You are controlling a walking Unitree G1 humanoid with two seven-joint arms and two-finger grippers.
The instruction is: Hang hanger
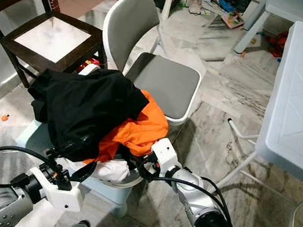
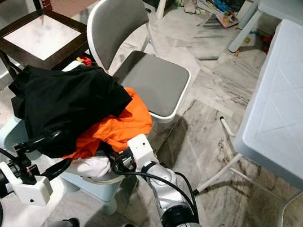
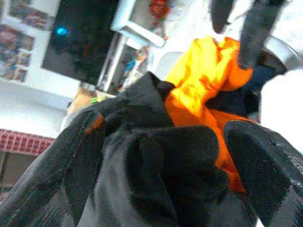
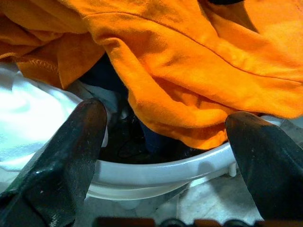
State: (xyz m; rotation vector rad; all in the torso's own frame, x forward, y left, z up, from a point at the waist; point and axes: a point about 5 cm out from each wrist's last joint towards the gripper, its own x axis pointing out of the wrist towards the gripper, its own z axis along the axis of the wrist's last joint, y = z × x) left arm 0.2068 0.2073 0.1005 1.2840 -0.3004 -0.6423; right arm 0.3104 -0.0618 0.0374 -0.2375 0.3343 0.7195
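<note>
Jaws: left gripper (image 3: 161, 156) apart around black garment (image 1: 84, 106) | right gripper (image 4: 165, 142) apart at basket rim (image 4: 156, 172)

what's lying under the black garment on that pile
An orange shirt pokes out beneath the black garment, with white cloth lower down at the basket's rim. Anything deeper, including a hanger, is covered.

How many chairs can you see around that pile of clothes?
2. A grey chair stands just behind the pile of clothes, and a dark wooden chair stands to its left by the wall. More may be hidden outside the pictures.
</note>
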